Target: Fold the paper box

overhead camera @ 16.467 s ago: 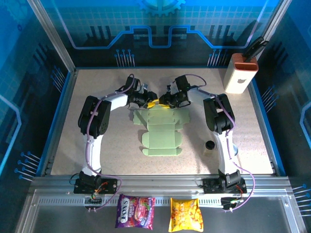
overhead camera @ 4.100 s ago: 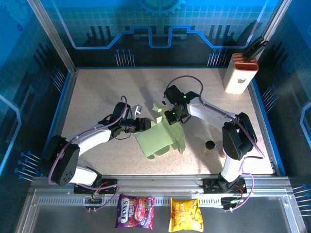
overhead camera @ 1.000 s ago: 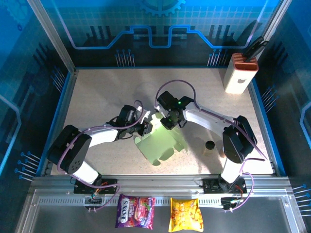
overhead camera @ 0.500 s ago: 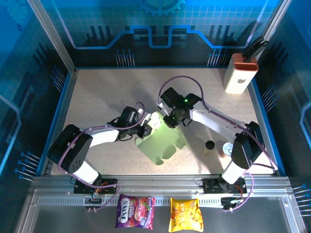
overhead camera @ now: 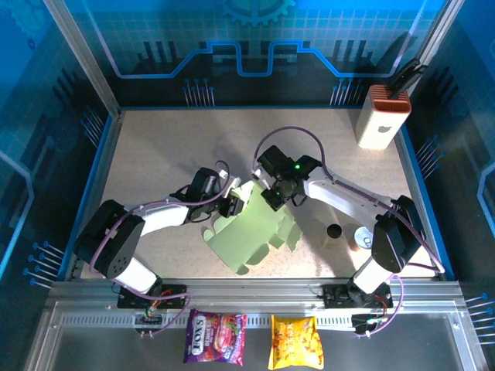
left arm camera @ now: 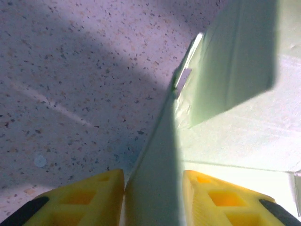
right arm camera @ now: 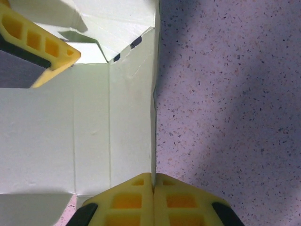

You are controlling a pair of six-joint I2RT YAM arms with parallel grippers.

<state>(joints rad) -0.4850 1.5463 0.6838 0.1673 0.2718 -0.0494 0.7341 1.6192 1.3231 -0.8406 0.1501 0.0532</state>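
Between closed right fingers (right arm camera: 124,201), paper box (right arm camera: 94,141) edge; overhead, its whole sheet.

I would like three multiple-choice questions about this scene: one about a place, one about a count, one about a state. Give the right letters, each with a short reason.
1. Where on the table does the white block with the orange top stand?
A) near left corner
B) centre
C) far right corner

2. How many snack packets lie outside the table, on its near side?
A) two
B) one
C) four

3. What is the state of the right gripper?
A) wide open
B) shut on the edge of the paper box
C) shut on a snack packet

Answers:
1 C: the top view shows it in that corner.
2 A: a purple one and a yellow one lie side by side.
3 B: its jaws meet with the card's edge pinched between them.
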